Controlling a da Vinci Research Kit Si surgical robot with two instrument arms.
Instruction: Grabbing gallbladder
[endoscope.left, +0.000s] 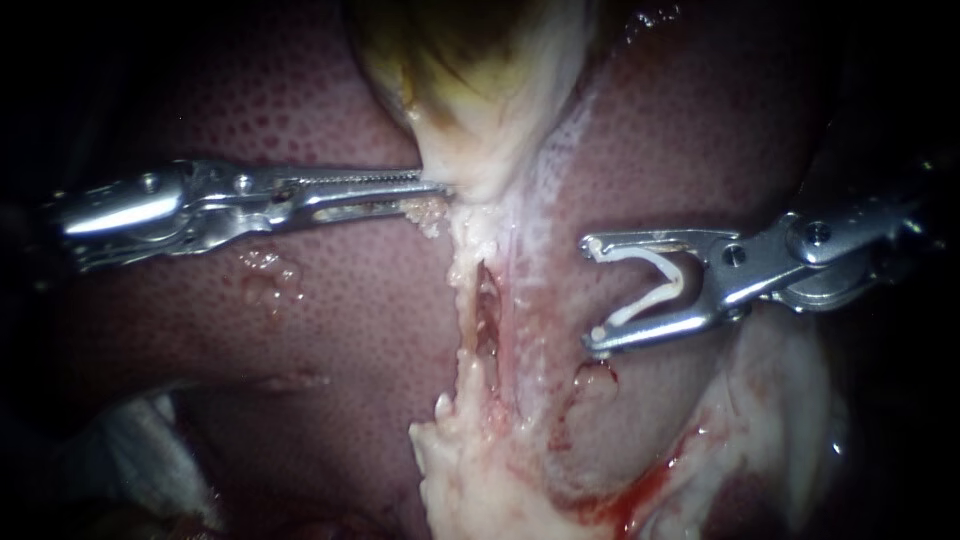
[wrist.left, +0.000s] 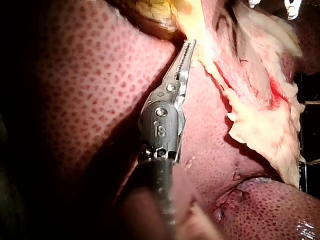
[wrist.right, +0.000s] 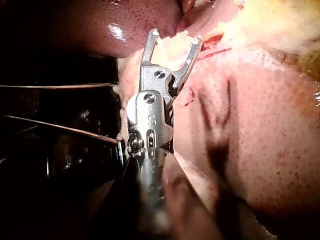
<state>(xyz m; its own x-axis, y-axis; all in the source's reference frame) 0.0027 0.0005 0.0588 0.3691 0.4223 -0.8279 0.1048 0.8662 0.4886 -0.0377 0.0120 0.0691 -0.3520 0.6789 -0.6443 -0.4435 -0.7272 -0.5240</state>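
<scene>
The jaws of our left instrument (endoscope.left: 440, 187) lie narrow, almost together. As far as we can see, their tips pinch the pale lower end of the gallbladder (endoscope.left: 480, 90), just where it narrows into a pale strip of tissue (endoscope.left: 485, 330). The left wrist view agrees: the toothed tips meet the yellowish edge there. The jaws of our right instrument (endoscope.left: 590, 292) stand wide, but they are not empty. A white clip (endoscope.left: 672, 270) sits between them and touches both. This instrument hangs beside the strip, apart from it, and touches no tissue.

We judge that the grab itself is made, but only on a thin edge. What is left, we think, is to check that the hold is firm enough to lift or stretch the gallbladder. So small a bite may slip or tear.

The liver (endoscope.left: 330, 300) under both instruments is wet, mottled and looks soft. A little blood (endoscope.left: 640, 490) lies low beside the strip. There is free room between the two instruments. Around the organ it is dark.
</scene>
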